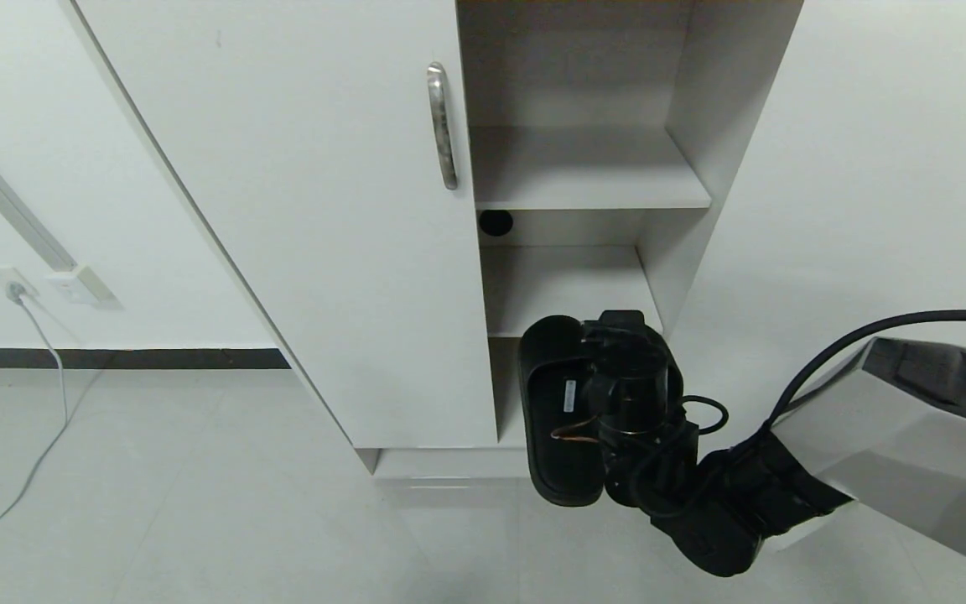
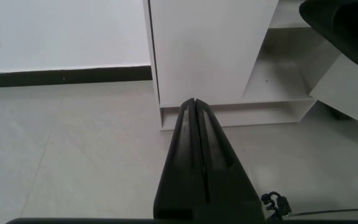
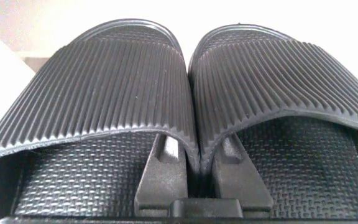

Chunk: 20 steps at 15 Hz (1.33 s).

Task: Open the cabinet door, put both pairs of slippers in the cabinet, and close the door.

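Right end effector [image 3: 197, 167] is clamped on the pair of black slippers [image 1: 563, 403], its fingers [image 3: 160, 171] pinching the two inner edges together under the ribbed straps. The pair hangs above the floor [image 1: 198, 520], right in front of the cabinet [image 1: 693, 101] at its lower compartment, toe ends toward the opening. Right door [image 1: 869, 168] is swung open, and the left door [image 1: 307, 210] with the metal handle [image 1: 443, 126] is closed. Left end effector [image 2: 193, 109] is pressed fully together with nothing in it, low over the floor and pointing at the cabinet base.
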Tool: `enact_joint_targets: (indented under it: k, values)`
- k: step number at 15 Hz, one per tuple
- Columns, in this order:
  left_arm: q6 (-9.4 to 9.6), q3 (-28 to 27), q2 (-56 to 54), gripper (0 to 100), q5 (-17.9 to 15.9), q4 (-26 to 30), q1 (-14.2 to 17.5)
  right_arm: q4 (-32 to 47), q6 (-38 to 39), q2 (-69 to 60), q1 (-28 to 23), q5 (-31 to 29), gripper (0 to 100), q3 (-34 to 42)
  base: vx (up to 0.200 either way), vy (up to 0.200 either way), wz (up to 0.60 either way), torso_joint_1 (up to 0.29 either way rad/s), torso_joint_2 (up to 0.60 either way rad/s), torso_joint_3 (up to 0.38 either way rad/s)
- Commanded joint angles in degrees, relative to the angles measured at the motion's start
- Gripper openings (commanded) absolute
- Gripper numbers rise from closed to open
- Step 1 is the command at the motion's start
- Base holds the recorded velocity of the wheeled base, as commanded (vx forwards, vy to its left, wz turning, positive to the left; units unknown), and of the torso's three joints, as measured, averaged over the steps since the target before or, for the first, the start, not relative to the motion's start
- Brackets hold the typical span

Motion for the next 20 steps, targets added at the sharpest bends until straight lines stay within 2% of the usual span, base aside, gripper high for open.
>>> enact_joint_targets:
  k: [1, 10, 20]
  values:
    - [-0.01, 0.0, 0.1, 0, 0.0, 0.0, 0.0, 0.0, 1.0, 2.1, -0.1, 0.7, 0, -1.0, 0.0, 0.0, 0.0, 0.0, 0.0, 0.0]
    - [-0.01, 0.0, 0.1, 0, 0.0, 0.0, 0.0, 0.2, 1.4, 2.7, -0.7, 1.8, 0, -1.0, 0.0, 0.0, 0.0, 0.0, 0.0, 0.0]
    - [-0.01, 0.0, 0.1, 0, 0.0, 0.0, 0.0, 0.2, 1.4, 3.2, -0.7, 1.9, 0, -0.8, 0.2, 0.0, 0.0, 0.001, 0.0, 0.002]
